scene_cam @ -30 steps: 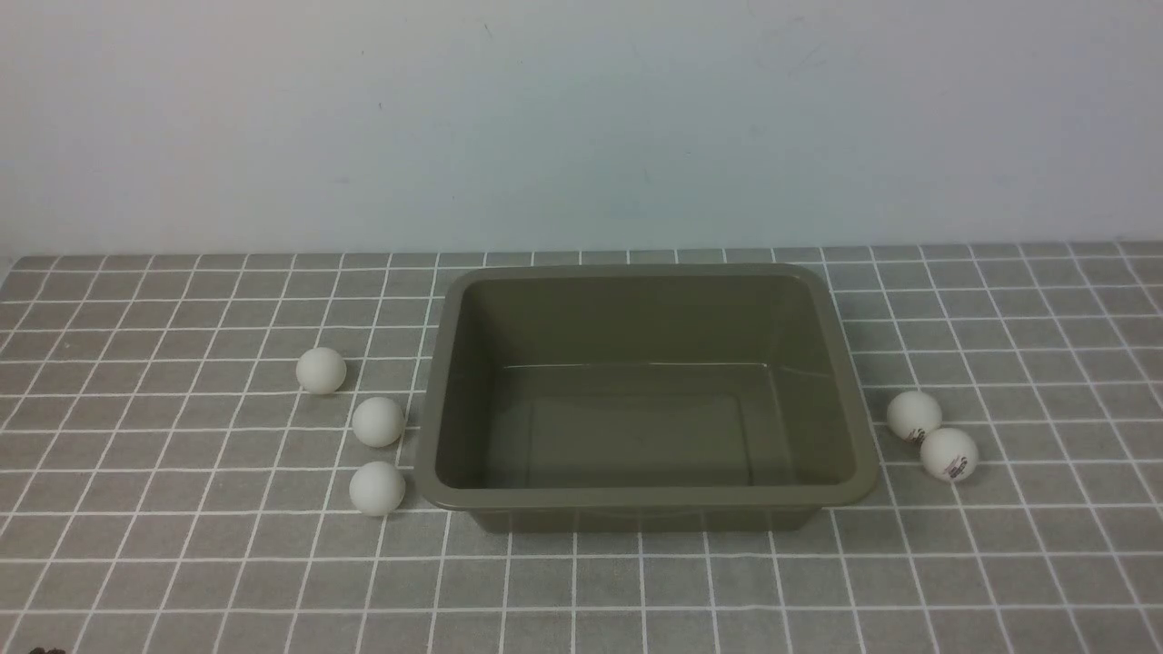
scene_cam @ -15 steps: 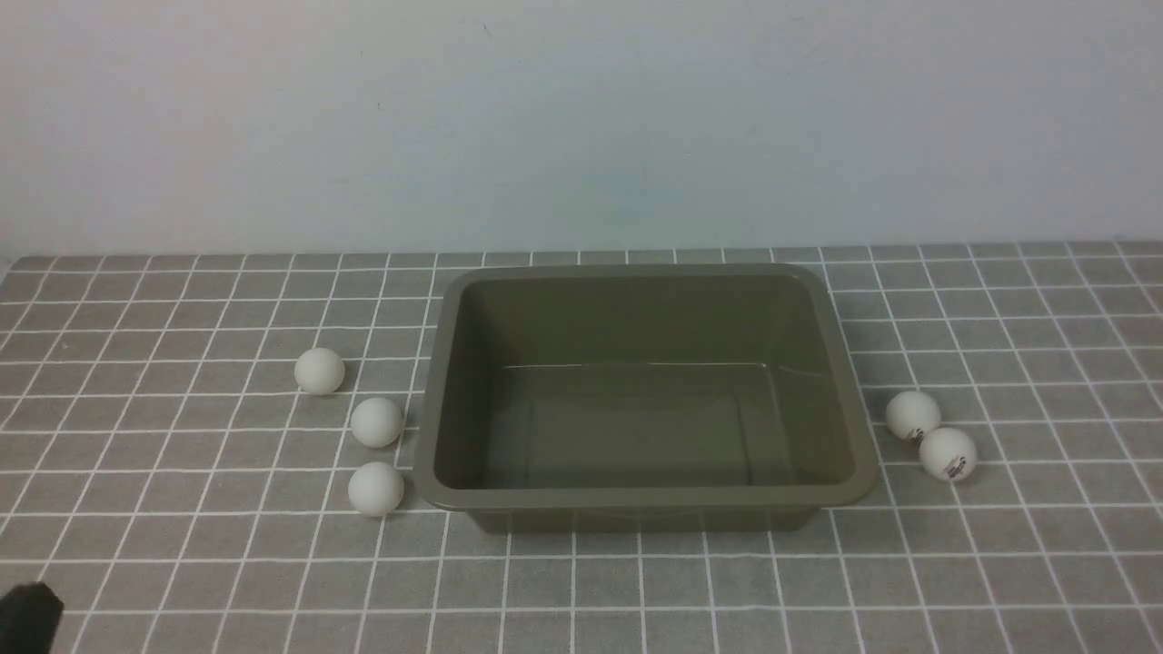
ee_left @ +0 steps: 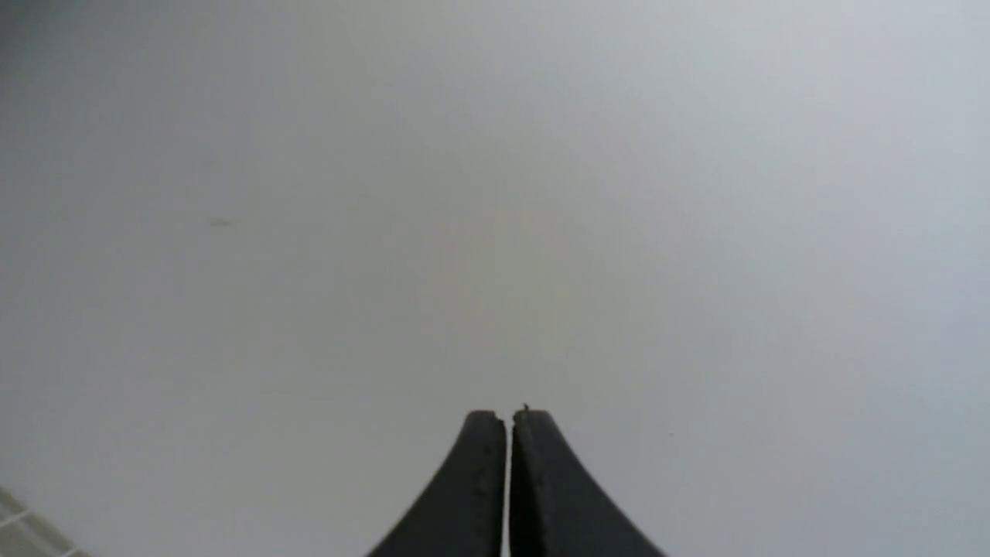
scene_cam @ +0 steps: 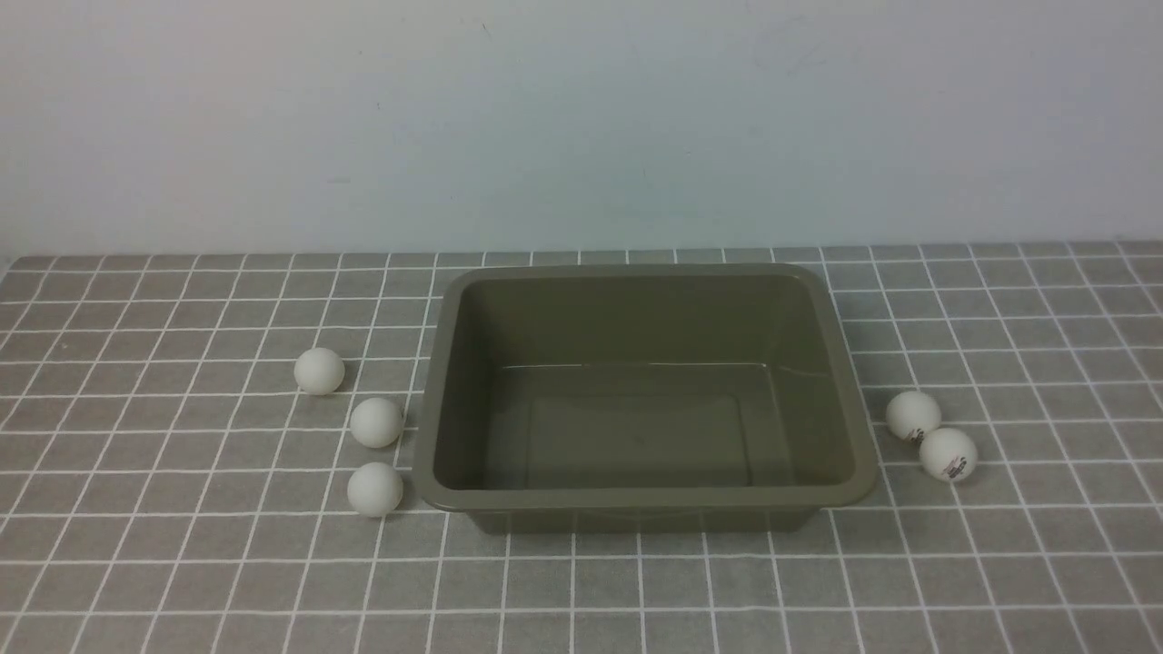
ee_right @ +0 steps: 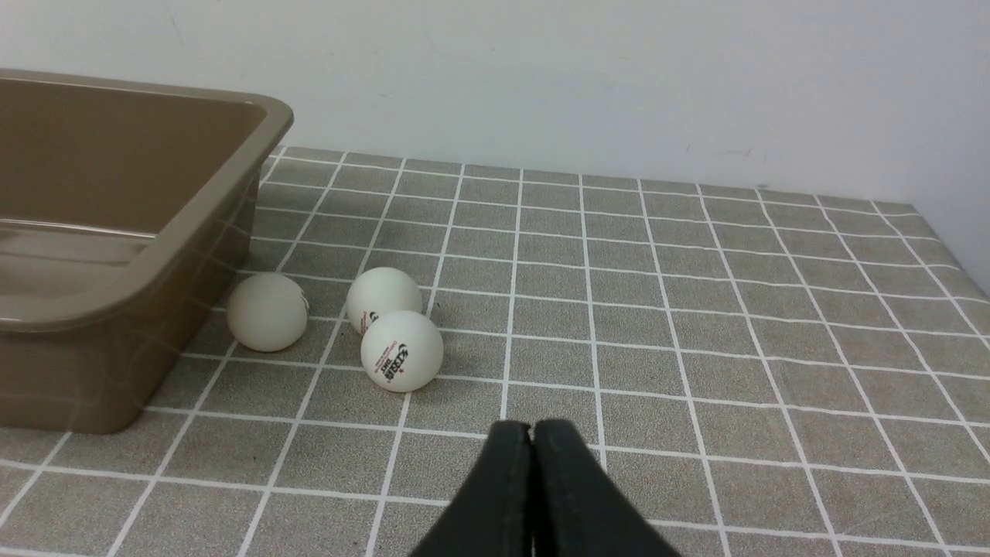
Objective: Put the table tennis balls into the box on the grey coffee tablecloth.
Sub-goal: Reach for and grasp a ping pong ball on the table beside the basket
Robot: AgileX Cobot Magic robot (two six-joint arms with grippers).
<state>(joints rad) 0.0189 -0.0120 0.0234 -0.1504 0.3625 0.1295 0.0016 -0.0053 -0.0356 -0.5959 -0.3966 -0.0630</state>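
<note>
**Box** (scene_cam: 643,498): olive-brown tub, open side up, on the grey coffee tablecloth (scene_cam: 636,590). Its place is unchanged over the last second.

**Table tennis balls** (scene_cam: 376,422): all on the cloth, outside the box. The front view shows three in a loose row off the box's left side and two touching each other off its right side. None has shifted since the earlier pictures.

**Right gripper** (ee_right: 532,425): jaws clenched, black fingers pressed flat together, nothing between them.
- Near ball (ee_right: 401,350), printed with a logo, lies on the cloth a little ahead of the tips.
- Second ball (ee_right: 384,300) touches it just beyond.
- Plain ball (ee_right: 267,312) sits further toward the box, just beside its wall. Whether they touch cannot be told.
- The box stands ahead of these jaws and to their left, well apart.

**Left gripper** (ee_left: 508,422): jaws clenched, empty, pointing at the pale wall (ee_left: 495,193).

**Change:** the dark shape in the front view's lower left corner half a second ago has left that view.
</note>
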